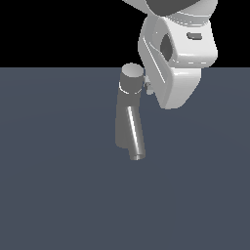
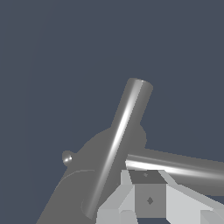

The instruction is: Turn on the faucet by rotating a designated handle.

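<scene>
gripper (image 1: 148, 88) pressed beside faucet (image 1: 129, 114) cap | handle (image 2: 175, 168) just ahead of fingertips, lying crosswise | jaw state impossible to tell

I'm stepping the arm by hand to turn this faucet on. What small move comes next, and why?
Probably a short sideways push on the handle: the gripper appears pressed against it beside the faucet cap, so sweeping around the cap should rotate it.

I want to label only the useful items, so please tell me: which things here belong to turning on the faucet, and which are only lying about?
For the job:
- faucet
- handle
- gripper, next to the handle

Only there:
- grey ground; I see no loose objects on it
</scene>
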You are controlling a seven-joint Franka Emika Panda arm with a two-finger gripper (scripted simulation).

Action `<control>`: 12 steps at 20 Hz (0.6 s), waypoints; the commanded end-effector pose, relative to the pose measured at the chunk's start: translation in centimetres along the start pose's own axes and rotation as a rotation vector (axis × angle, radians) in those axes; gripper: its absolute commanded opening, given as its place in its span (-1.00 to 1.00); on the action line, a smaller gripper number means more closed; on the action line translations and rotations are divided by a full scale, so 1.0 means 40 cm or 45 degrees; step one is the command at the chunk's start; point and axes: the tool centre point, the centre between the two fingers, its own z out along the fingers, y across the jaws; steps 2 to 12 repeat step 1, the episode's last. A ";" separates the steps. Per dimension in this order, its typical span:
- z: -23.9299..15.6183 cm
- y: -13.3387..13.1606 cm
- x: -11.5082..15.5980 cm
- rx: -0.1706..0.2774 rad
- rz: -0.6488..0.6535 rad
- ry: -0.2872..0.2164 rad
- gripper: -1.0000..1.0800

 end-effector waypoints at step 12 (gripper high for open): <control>-0.013 0.016 0.109 0.000 0.089 0.071 -1.00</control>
